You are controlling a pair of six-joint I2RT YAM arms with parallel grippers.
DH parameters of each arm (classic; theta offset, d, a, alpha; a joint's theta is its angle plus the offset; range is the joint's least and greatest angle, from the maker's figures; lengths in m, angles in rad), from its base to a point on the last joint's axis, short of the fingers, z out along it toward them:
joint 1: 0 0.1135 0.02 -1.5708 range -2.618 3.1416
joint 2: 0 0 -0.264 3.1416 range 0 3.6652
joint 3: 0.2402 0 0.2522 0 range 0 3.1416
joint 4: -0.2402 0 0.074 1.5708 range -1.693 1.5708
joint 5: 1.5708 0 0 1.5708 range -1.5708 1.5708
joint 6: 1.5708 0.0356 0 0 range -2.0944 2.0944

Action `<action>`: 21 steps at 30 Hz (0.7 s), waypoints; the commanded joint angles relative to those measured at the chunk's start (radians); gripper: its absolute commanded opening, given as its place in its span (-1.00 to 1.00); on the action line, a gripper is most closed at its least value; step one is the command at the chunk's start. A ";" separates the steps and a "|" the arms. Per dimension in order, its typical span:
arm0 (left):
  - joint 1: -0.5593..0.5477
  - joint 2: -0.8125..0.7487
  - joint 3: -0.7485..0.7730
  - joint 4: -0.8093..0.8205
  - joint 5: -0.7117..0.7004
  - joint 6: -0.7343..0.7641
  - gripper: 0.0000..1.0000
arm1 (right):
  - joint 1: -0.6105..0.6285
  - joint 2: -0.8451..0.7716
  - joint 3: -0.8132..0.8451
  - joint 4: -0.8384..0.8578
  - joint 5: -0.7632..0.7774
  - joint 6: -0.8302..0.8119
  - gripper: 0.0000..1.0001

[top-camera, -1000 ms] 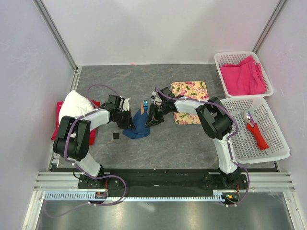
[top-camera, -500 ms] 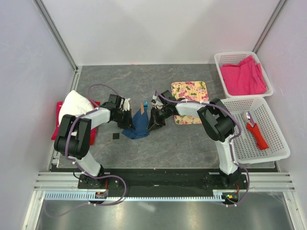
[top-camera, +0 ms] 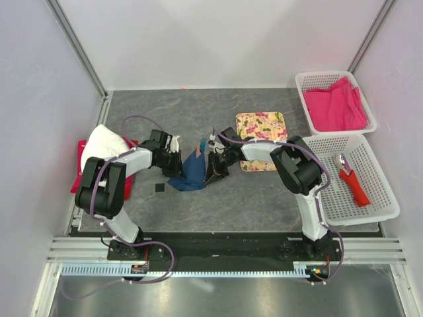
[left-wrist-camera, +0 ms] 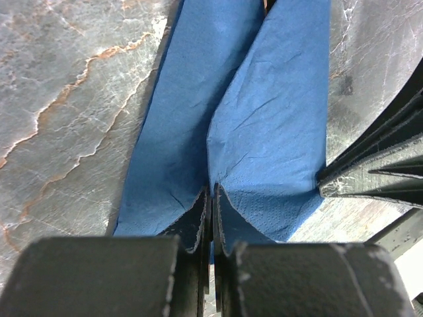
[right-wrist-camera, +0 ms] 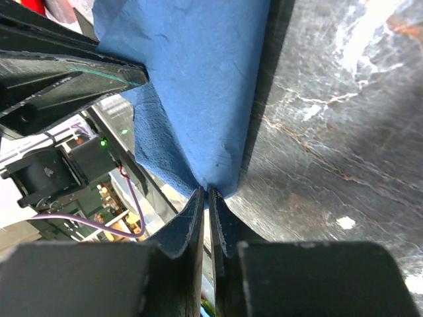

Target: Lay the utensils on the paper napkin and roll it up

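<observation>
One blue paper napkin (top-camera: 190, 173) at table centre. One bright-blue utensil (top-camera: 200, 142) can be made out, at the napkin's twelve o'clock edge. One floral mat (top-camera: 261, 124) at one o'clock. Two white baskets: the far basket (top-camera: 302, 99) at two o'clock, the near basket (top-camera: 373, 168) at three. One red napkin rolled around utensils. One white cloth (top-camera: 102, 144) at nine o'clock. One small black square (top-camera: 159, 189).

grey marble-look table (top-camera: 264, 198), plain white walls (top-camera: 218, 39) w/ alu frame rails (top-camera: 78, 46) in corners

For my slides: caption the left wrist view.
Left gripper shut on a fold of the blue paper napkin, grey table beneath.
</observation>
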 commanded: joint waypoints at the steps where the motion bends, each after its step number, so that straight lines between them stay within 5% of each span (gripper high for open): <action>1: 0.005 0.014 0.028 -0.007 -0.029 0.045 -0.96 | 0.003 0.036 0.008 -0.049 0.054 -0.051 -0.74; 21: 0.005 0.025 0.037 -0.010 -0.014 0.051 -0.96 | -0.009 0.019 0.262 -0.052 0.094 -0.063 -0.65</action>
